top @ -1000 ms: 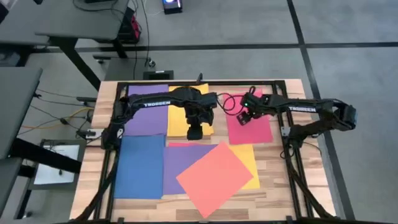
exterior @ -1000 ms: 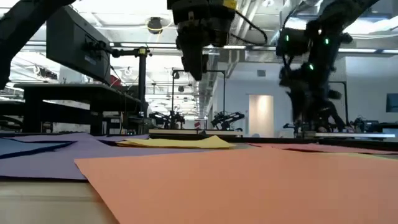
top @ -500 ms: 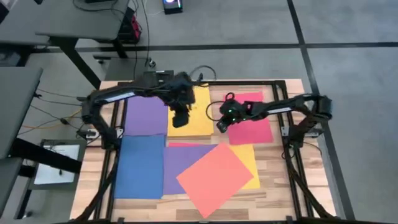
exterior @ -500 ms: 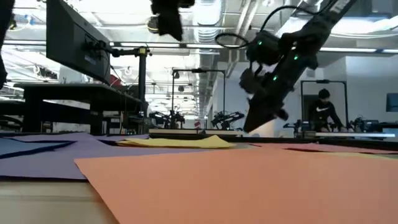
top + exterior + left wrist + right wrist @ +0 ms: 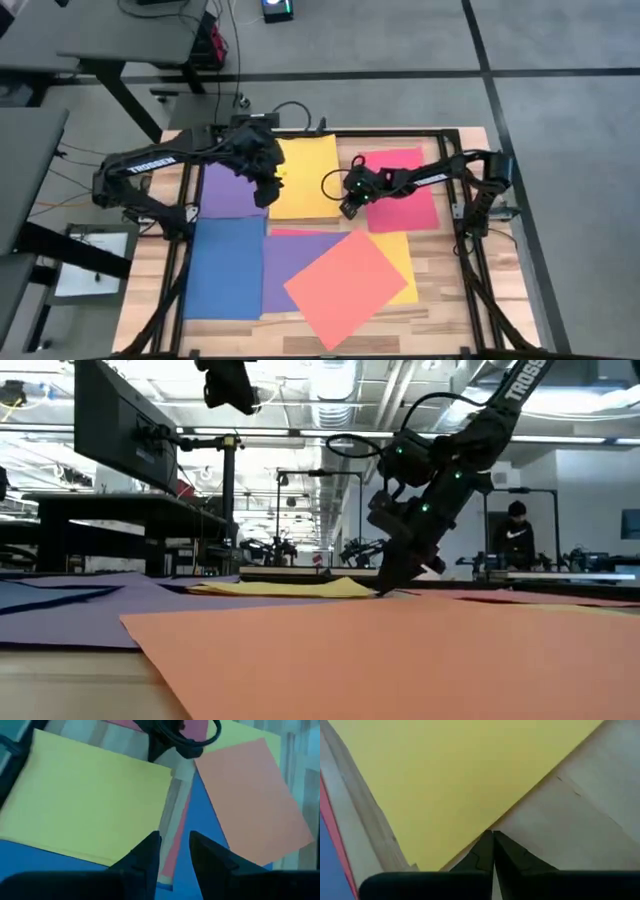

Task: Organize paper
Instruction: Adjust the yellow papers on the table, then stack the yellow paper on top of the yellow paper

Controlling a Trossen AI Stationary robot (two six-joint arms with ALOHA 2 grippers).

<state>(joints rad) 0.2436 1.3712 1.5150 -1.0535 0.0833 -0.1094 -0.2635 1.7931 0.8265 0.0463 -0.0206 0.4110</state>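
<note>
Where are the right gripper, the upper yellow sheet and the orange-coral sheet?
right gripper (image 5: 345, 207), high view, fingertips at the sheet's corner
upper yellow sheet (image 5: 305, 175), high view, its middle
orange-coral sheet (image 5: 345, 285), high view, its middle

A robot lab is shown by the big room with ceiling lights (image 5: 330, 435), more work tables (image 5: 120, 505), other robot arms (image 5: 365, 550) and grey floor tiles (image 5: 560, 110).

paper (image 5: 305, 176) on table (image 5: 440, 300), right end effector (image 5: 346, 209) at its edge
</note>
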